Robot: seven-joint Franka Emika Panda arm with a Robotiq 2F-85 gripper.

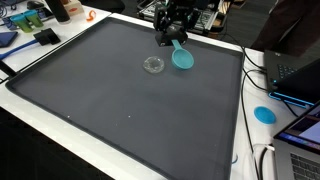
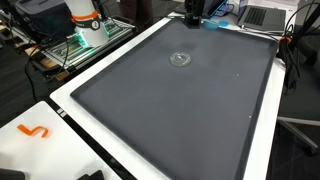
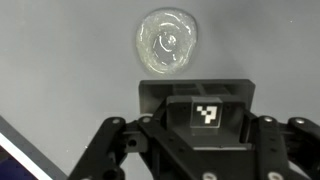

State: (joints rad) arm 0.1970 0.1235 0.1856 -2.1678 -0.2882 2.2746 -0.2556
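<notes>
The teal spoon (image 1: 182, 57) at upper centre seems light, stiff and slippery, best taken by its handle; whether the gripper (image 1: 172, 40) is open, I cannot tell.

A teal spoon (image 1: 183, 57) lies near the far edge of the dark mat (image 1: 120, 110), bowl end towards the middle. Near it, not touching, a small clear round dish (image 1: 154, 65) sits flat.
</notes>
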